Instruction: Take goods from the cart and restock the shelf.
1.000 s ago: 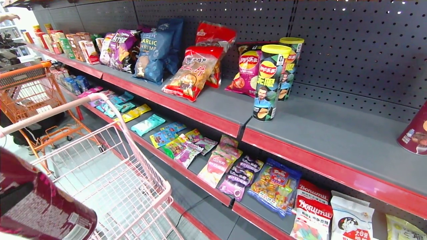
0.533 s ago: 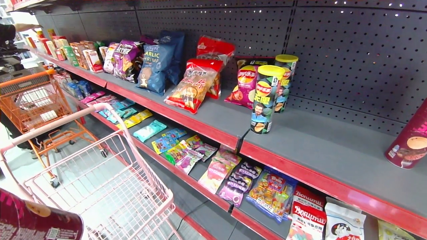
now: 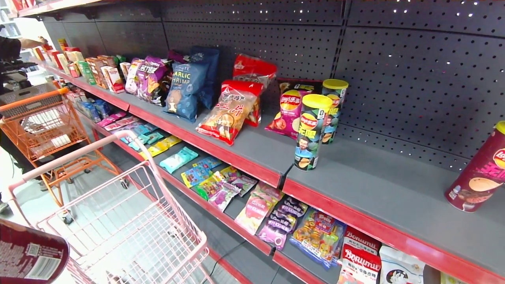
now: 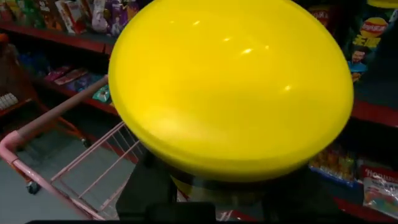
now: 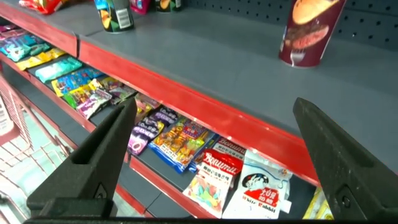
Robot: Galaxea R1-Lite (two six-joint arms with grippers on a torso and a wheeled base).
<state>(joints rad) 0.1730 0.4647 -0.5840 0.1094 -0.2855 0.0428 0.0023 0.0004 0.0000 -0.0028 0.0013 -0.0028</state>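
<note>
Grey shelf (image 5: 205, 62) ahead of right jaws (spread, empty), bare up to red lip (image 5: 186, 102). Left jaws clamp can (image 4: 230, 87); cart (image 3: 118, 225) beneath.

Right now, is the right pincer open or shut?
Open. On the right pincer, the fingers stand wide apart, with the shelf and snack bags seen between them.

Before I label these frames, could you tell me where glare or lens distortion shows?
Head view: bright specks dot the pegboard; the maroon can leans, wide-angle stretch. Left wrist view: highlights on the yellow lid. Right wrist view: even light.
</note>
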